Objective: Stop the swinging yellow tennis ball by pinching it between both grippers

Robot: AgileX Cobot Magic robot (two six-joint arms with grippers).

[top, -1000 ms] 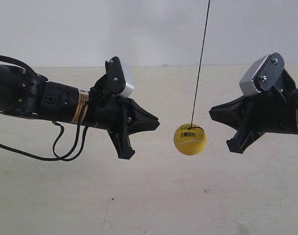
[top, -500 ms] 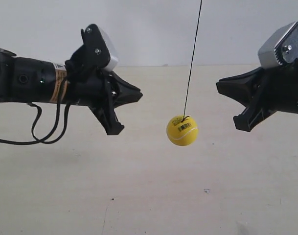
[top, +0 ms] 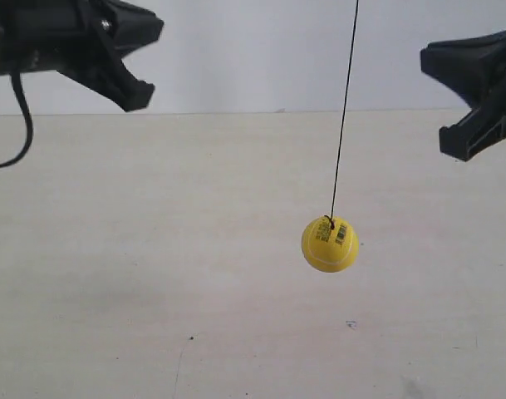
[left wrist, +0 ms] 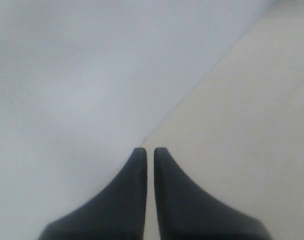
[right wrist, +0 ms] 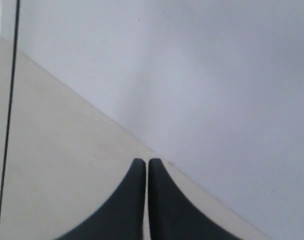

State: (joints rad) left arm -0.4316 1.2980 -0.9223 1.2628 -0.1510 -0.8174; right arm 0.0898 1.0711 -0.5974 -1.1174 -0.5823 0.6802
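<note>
Arm at the exterior view's left: its black gripper (top: 130, 37) sits high near the top corner, well above the ball and well apart from it, pointed tip aimed inward
Left gripper (left wrist: 150, 152): on its wrist view the two dark fingers are pressed almost together, only a thin slit between them and nothing held
String (top: 344, 108): thin and dark, running down from the top edge at a slight slant
Yellow tennis ball (top: 329, 243): hangs free on the string, right of centre, low over the pale surface (top: 153, 274), with nothing touching it
Arm at the exterior view's right: its gripper (top: 473, 71) is also high and is the nearer one to the ball; it is partly cut by the frame, so I may be misjudging its tip
Right gripper (right wrist: 147, 164): fingers drawn together the same way and empty, with the string at the edge of its wrist view
Doing the pinch well: both tips should drop to ball height first, then close in level from opposite sides on the ball's middle
Timing: meet it near the bottom of the swing, both together
Risk: one tip arriving early would likely knock it away
</note>
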